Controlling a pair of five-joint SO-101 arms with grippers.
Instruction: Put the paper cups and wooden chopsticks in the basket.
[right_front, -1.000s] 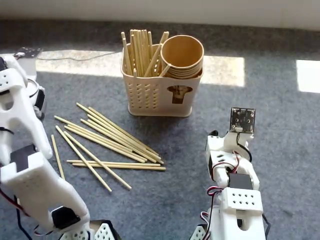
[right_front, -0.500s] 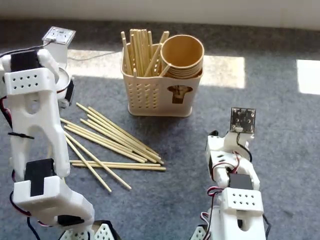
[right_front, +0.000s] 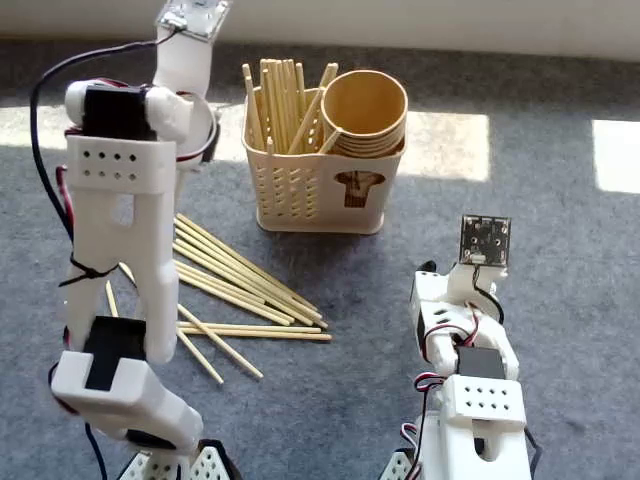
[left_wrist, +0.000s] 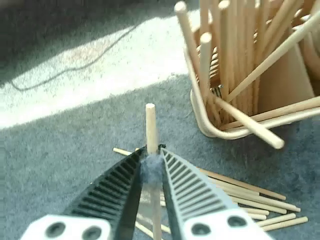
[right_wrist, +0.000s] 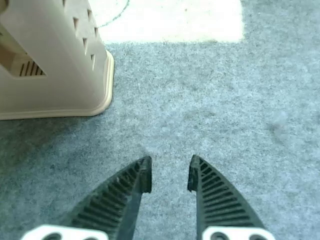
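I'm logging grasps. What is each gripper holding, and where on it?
The left gripper pinches one wooden chopstick near one end, with a short stub sticking out beyond. The right gripper is open, holding nothing.

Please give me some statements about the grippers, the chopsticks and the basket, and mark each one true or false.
1. The left gripper is shut on one chopstick. True.
2. Paper cups stand inside the basket. True.
3. The right gripper holds a paper cup. False: it is open and holds nothing.
4. All chopsticks are already in the basket. False: many loose chopsticks lie on the carpet beside it.
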